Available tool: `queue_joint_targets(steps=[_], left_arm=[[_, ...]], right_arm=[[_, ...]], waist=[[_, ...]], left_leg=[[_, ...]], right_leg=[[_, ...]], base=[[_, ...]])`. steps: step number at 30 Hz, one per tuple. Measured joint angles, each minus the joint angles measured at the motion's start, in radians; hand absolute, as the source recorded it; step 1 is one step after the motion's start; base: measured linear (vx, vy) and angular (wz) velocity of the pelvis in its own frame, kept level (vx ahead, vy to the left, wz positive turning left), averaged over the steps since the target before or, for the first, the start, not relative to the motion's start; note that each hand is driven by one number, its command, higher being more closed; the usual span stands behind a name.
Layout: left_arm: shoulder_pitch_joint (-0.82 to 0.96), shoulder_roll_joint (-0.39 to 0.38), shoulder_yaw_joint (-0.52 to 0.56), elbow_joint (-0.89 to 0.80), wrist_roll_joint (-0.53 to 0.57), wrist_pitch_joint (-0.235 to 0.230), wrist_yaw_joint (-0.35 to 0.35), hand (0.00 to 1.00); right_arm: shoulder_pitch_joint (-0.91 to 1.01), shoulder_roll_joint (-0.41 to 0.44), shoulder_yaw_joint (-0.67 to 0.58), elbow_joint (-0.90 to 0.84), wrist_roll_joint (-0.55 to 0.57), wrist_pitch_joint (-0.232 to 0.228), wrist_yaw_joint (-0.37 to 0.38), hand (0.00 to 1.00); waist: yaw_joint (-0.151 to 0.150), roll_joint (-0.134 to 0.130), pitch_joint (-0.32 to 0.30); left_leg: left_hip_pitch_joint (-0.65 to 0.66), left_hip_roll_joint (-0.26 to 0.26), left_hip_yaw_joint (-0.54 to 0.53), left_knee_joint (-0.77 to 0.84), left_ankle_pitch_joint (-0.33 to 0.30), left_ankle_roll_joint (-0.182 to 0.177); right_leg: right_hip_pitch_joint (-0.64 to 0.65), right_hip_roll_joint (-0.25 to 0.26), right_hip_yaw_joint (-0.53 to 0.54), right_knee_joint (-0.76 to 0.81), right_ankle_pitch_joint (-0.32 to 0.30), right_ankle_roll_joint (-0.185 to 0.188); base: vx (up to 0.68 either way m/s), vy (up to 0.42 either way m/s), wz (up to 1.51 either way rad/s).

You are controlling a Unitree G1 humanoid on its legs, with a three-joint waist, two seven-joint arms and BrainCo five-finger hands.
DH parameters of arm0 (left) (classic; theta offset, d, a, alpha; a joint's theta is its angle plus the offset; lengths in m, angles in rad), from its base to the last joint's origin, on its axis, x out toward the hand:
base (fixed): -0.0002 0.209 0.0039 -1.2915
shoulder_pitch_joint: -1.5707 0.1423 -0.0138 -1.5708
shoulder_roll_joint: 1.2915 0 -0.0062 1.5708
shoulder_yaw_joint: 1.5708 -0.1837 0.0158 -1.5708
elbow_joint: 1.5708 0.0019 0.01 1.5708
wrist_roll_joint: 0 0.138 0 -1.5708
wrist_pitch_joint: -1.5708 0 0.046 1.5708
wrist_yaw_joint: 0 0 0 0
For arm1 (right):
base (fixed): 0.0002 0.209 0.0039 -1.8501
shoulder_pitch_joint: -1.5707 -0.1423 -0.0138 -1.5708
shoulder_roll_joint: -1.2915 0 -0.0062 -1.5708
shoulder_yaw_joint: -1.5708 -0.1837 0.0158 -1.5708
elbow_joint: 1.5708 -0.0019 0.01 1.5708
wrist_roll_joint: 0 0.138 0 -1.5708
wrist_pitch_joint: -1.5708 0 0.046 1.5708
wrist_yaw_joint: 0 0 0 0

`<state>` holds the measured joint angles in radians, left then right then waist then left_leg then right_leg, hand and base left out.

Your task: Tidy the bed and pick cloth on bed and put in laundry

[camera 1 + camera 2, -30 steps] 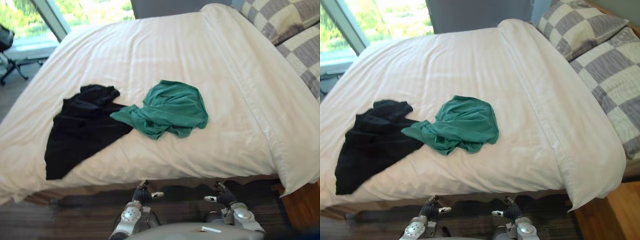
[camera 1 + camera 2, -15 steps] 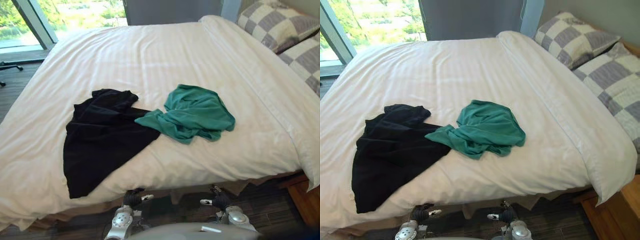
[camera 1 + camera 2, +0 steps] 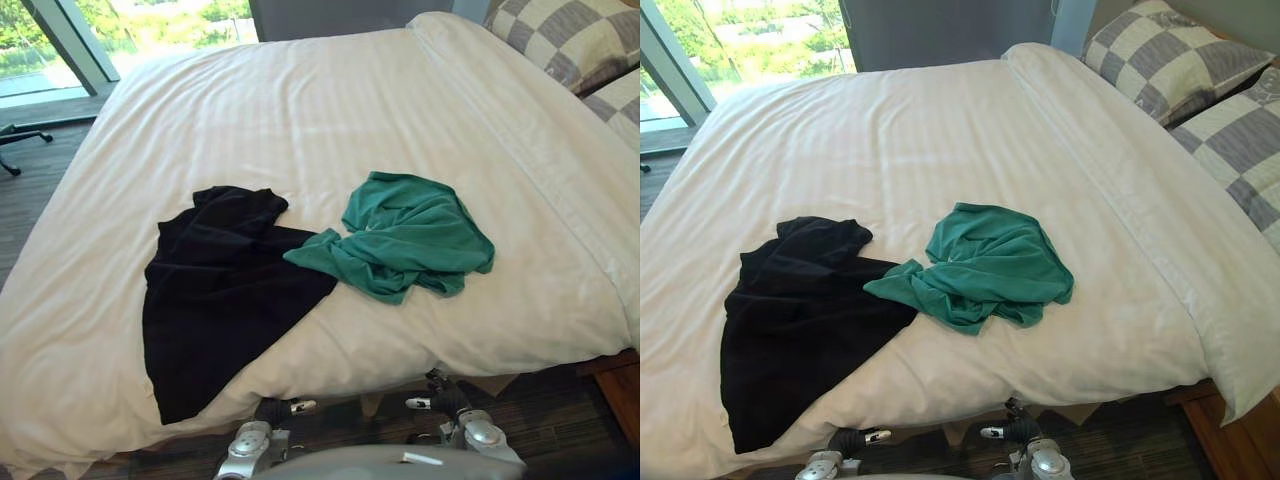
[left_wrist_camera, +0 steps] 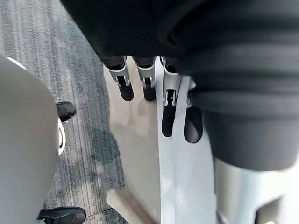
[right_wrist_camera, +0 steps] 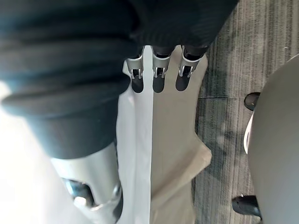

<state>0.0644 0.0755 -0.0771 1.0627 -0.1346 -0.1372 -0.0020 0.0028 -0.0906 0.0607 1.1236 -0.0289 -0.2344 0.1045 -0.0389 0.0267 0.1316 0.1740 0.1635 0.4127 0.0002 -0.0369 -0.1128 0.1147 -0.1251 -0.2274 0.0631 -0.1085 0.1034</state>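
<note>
green cloth (image 3: 410, 235): crumpled at the middle of the bed (image 3: 300, 110), one corner touching the black cloth (image 3: 220, 300)
left hand (image 4: 169, 100): I see loose fingers, nothing held
right hand (image 5: 156, 74): same, empty

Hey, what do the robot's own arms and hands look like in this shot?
The left arm and right arm are silver-grey with rounded metal joints. The left hand and right hand each have a dark ribbed cover over the back and wrist, and silver fingers ending in dark rounded tips.
</note>
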Motion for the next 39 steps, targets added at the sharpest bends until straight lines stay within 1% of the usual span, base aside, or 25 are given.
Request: queue_joint_targets(steps=[3, 4, 7, 8, 11, 13, 14, 15, 17, 18, 19, 21, 22, 24, 25, 26, 28, 29, 30, 32, 35, 36, 37, 38, 39], left_arm=[[-0.001, 0.001, 0.002, 0.002, -0.019, 0.003, 0.010, 0.00], [0.000, 0.002, 0.004, 0.002, -0.044, -0.001, 0.017, 0.00], [0.005, -0.001, 0.019, 0.008, -0.127, -0.006, 0.053, 0.00], [0.005, -0.003, 0.031, 0.024, -0.174, -0.010, 0.056, 0.00], [0.014, -0.007, 0.053, 0.024, -0.225, -0.013, 0.067, 0.00], [0.024, -0.008, 0.082, 0.025, -0.280, -0.017, 0.076, 0.00], [0.029, -0.011, 0.089, 0.025, -0.294, -0.017, 0.078, 0.00], [0.037, -0.011, 0.096, 0.025, -0.334, -0.018, 0.091, 0.00], [0.051, -0.014, 0.143, 0.025, -0.394, -0.019, 0.102, 0.00], [0.059, -0.025, 0.176, 0.025, -0.437, -0.018, 0.119, 0.00], [0.061, -0.034, 0.211, 0.026, -0.490, -0.019, 0.136, 0.00], [0.068, -0.036, 0.271, 0.026, -0.525, -0.021, 0.157, 0.00], [0.074, -0.032, 0.348, 0.025, -0.542, -0.027, 0.193, 0.00], [0.074, -0.021, 0.441, 0.023, -0.565, -0.028, 0.224, 0.00], [0.070, -0.004, 0.532, 0.021, -0.618, -0.029, 0.235, 0.00], [0.061, 0.007, 0.602, 0.021, -0.668, -0.029, 0.240, 0.00], [0.044, 0.037, 0.716, 0.018, -0.721, -0.029, 0.242, 0.00], [0.031, 0.081, 0.793, 0.000, -0.717, -0.028, 0.241, 0.00], [0.030, 0.099, 0.816, -0.020, -0.715, -0.028, 0.240, 0.00], [0.029, 0.182, 0.867, -0.092, -0.694, -0.030, 0.218, 0.00], [0.028, 0.288, 0.873, -0.223, -0.612, -0.072, 0.169, 0.00], [0.027, 0.329, 0.872, -0.298, -0.559, -0.088, 0.157, 0.00], [0.026, 0.368, 0.871, -0.372, -0.501, -0.103, 0.153, 0.00], [0.023, 0.386, 0.871, -0.405, -0.476, -0.112, 0.153, 0.00], [0.011, 0.418, 0.872, -0.467, -0.419, -0.127, 0.153, 0.00]], right_arm=[[0.004, -0.001, -0.011, 0.005, 0.048, 0.023, 0.010, 0.00], [0.004, 0.000, -0.015, 0.009, 0.048, 0.031, 0.012, 0.00], [0.004, 0.001, -0.038, 0.011, 0.044, 0.047, 0.014, 0.00], [0.004, 0.004, -0.064, 0.011, 0.045, 0.058, 0.013, 0.00], [0.004, 0.009, -0.098, 0.009, 0.049, 0.078, 0.004, 0.00], [0.008, 0.010, -0.116, 0.007, 0.089, 0.113, -0.020, 0.00], [0.012, 0.010, -0.126, 0.005, 0.105, 0.122, -0.029, 0.00], [0.020, 0.012, -0.146, -0.001, 0.144, 0.141, -0.049, 0.00], [0.029, 0.015, -0.201, -0.005, 0.205, 0.169, -0.077, 0.00], [0.041, 0.015, -0.261, -0.004, 0.256, 0.186, -0.098, 0.00], [0.058, 0.015, -0.340, 0.004, 0.303, 0.191, -0.120, 0.00], [0.084, 0.010, -0.447, 0.013, 0.327, 0.191, -0.143, 0.00], [0.103, 0.008, -0.559, 0.013, 0.358, 0.177, -0.170, 0.00], [0.120, -0.003, -0.665, 0.012, 0.389, 0.160, -0.195, 0.00], [0.127, -0.027, -0.771, 0.005, 0.427, 0.147, -0.206, 0.00], [0.126, -0.049, -0.834, 0.003, 0.441, 0.135, -0.214, 0.00], [0.122, -0.090, -0.917, -0.005, 0.436, 0.109, -0.229, 0.00], [0.120, -0.125, -0.960, -0.045, 0.433, 0.073, -0.241, 0.00], [0.118, -0.139, -0.966, -0.069, 0.426, 0.059, -0.245, 0.00], [0.109, -0.194, -0.969, -0.173, 0.394, 0.001, -0.260, 0.00], [0.097, -0.255, -0.955, -0.340, 0.342, -0.064, -0.284, 0.00], [0.083, -0.270, -0.951, -0.429, 0.312, -0.078, -0.293, 0.00], [0.078, -0.285, -0.943, -0.516, 0.283, -0.080, -0.297, 0.00], [0.072, -0.289, -0.940, -0.560, 0.268, -0.081, -0.296, 0.00], [0.067, -0.299, -0.922, -0.637, 0.237, -0.084, -0.291, 0.00]], waist=[[0.001, -0.007, -0.001], [0.006, -0.008, -0.002], [0.005, -0.008, -0.001], [0.004, -0.005, -0.002], [0.004, -0.006, 0.000], [0.016, -0.012, 0.004], [0.017, -0.012, 0.004], [0.019, -0.012, 0.004], [0.021, -0.010, 0.004], [0.020, -0.007, 0.004], [0.018, -0.003, 0.002], [0.019, 0.000, 0.000], [0.019, 0.001, 0.000], [0.020, 0.003, -0.002], [0.019, 0.004, -0.004], [0.018, 0.003, -0.005], [0.017, 0.002, -0.012], [0.014, -0.006, -0.019], [0.014, -0.009, -0.023], [0.012, -0.017, -0.045], [0.009, -0.022, -0.084], [0.006, -0.023, -0.085], [0.004, -0.022, -0.092], [0.003, -0.022, -0.093], [0.004, -0.022, -0.096]], left_leg=[[0.000, -0.011, -0.018, -0.003, 0.008, 0.009], [0.000, -0.013, -0.017, -0.005, 0.012, 0.011], [0.001, -0.023, -0.018, -0.042, 0.041, 0.014], [0.001, -0.024, -0.023, -0.066, 0.049, 0.014], [0.001, -0.022, -0.038, -0.094, 0.058, 0.013], [0.001, -0.026, -0.039, -0.096, 0.064, 0.017], [0.001, -0.027, -0.040, -0.097, 0.064, 0.017], [0.001, -0.028, -0.044, -0.097, 0.064, 0.017], [0.001, -0.031, -0.057, -0.097, 0.066, 0.019], [0.001, -0.034, -0.067, -0.098, 0.066, 0.020], [0.001, -0.038, -0.073, -0.101, 0.067, 0.020], [-0.001, -0.042, -0.087, -0.102, 0.066, 0.020], [-0.004, -0.043, -0.095, -0.102, 0.064, 0.018], [-0.011, -0.042, -0.100, -0.102, 0.064, 0.019], [-0.018, -0.043, -0.107, -0.102, 0.065, 0.019], [-0.019, -0.043, -0.106, -0.102, 0.065, 0.019], [-0.019, -0.043, -0.116, -0.101, 0.065, 0.019], [-0.020, -0.043, -0.122, -0.101, 0.064, 0.018], [-0.020, -0.042, -0.121, -0.101, 0.064, 0.018], [-0.025, -0.040, -0.120, -0.102, 0.061, 0.014], [-0.049, -0.040, -0.120, -0.100, 0.060, 0.012], [-0.051, -0.039, -0.120, -0.097, 0.060, 0.012], [-0.053, -0.039, -0.118, -0.097, 0.060, 0.012], [-0.053, -0.039, -0.118, -0.097, 0.060, 0.012], [-0.051, -0.040, -0.115, -0.097, 0.060, 0.012]], right_leg=[[0.019, -0.009, -0.011, -0.015, 0.008, 0.007], [0.020, -0.011, -0.011, -0.017, 0.012, 0.007], [0.017, -0.012, -0.013, -0.038, 0.032, 0.007], [0.017, -0.007, -0.024, -0.052, 0.043, 0.009], [0.018, 0.001, -0.038, -0.070, 0.059, 0.009], [0.029, -0.001, -0.049, -0.095, 0.074, 0.010], [0.034, -0.002, -0.053, -0.101, 0.076, 0.008], [0.036, -0.003, -0.060, -0.103, 0.079, 0.007], [0.040, -0.006, -0.065, -0.103, 0.081, 0.007], [0.049, -0.009, -0.076, -0.106, 0.081, 0.008], [0.059, -0.013, -0.089, -0.110, 0.080, 0.010], [0.070, -0.015, -0.097, -0.115, 0.076, 0.015], [0.072, -0.017, -0.109, -0.114, 0.074, 0.018], [0.071, -0.016, -0.118, -0.114, 0.073, 0.020], [0.072, -0.016, -0.121, -0.113, 0.071, 0.021], [0.075, -0.016, -0.123, -0.113, 0.071, 0.022], [0.082, -0.017, -0.137, -0.113, 0.070, 0.022], [0.085, -0.017, -0.144, -0.109, 0.063, 0.021], [0.084, -0.016, -0.143, -0.108, 0.060, 0.020], [0.075, -0.015, -0.143, -0.104, 0.053, 0.019], [0.048, -0.015, -0.142, -0.091, 0.045, 0.019], [0.043, -0.016, -0.140, -0.087, 0.043, 0.017], [0.032, -0.016, -0.136, -0.082, 0.042, 0.016], [0.032, -0.016, -0.131, -0.082, 0.042, 0.016], [0.031, -0.016, -0.125, -0.082, 0.042, 0.016]], base=[[-0.05, 0.005, 0.25], [-0.11, 0.019, 0.07], [-0.11, 0.005, 0.07], [-0.13, -0.008, 0.12], [-0.14, -0.006, 0.17], [-0.14, 0.003, 0.06], [-0.11, -0.001, 0.08], [-0.06, -0.002, 0.10], [-0.05, -0.002, 0.13], [-0.02, 0.001, 0.25], [-0.02, 0.002, 0.30], [0.00, 0.002, 0.26], [0.03, -0.003, 0.20], [0.05, -0.009, 0.13], [0.06, -0.010, 0.10], [0.07, -0.007, 0.09], [0.06, -0.007, 0.15], [0.06, -0.012, 0.17], [0.05, -0.013, 0.10], [0.04, -0.014, -0.01], [0.05, -0.006, 0.02], [0.06, 0.000, -0.03], [0.06, 0.002, -0.04], [0.04, 0.003, -0.08], [0.02, 0.000, -0.09]])
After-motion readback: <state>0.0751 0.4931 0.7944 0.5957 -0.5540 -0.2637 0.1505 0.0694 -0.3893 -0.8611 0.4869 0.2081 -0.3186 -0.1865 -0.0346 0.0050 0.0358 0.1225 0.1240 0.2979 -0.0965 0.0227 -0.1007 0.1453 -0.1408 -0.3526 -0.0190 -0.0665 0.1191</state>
